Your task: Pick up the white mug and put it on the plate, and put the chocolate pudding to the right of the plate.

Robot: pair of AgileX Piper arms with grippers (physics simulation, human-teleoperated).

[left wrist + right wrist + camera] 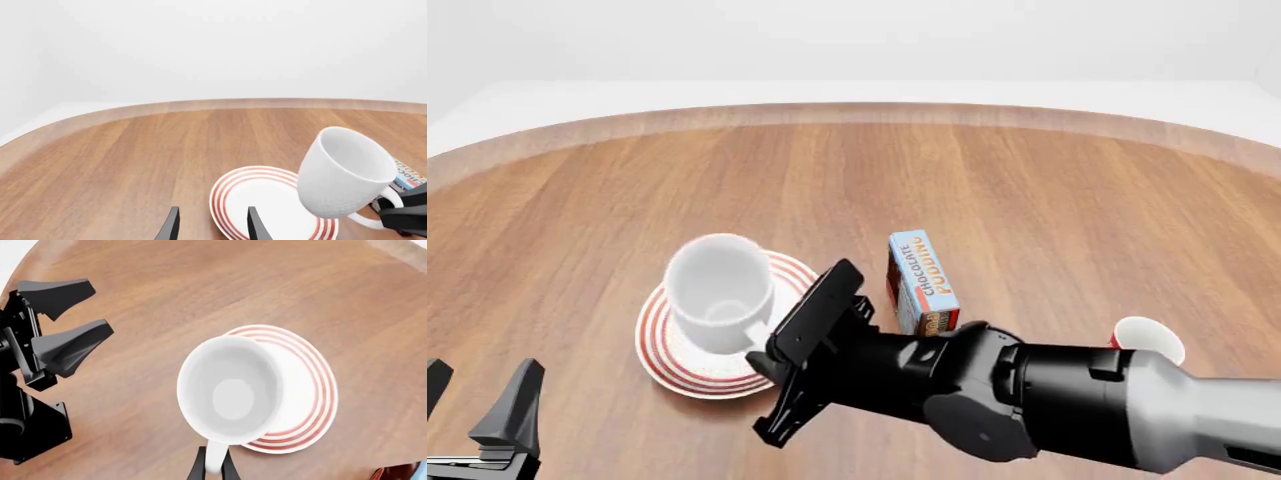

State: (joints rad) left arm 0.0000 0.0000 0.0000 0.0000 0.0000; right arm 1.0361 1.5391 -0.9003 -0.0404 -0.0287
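Note:
The white mug (718, 288) hangs tilted just over the red-ringed plate (674, 372), mouth up. My right gripper (769, 358) is shut on its handle; in the right wrist view the fingers (199, 469) pinch the handle below the mug (230, 390), over the plate (308, 385). The chocolate pudding (920, 280) lies right of the plate, close to its rim. My left gripper (481, 410) stands open at the near left, holding nothing. The left wrist view shows the left gripper (212, 227) before the plate (263, 197), with the mug (343, 172) and pudding (408, 177) beyond.
A red mug (1149, 339) stands at the right, partly hidden behind my right arm (1028, 395). The left gripper (77, 317) also shows in the right wrist view, apart from the plate. The wooden table (1028, 180) curves away at the back.

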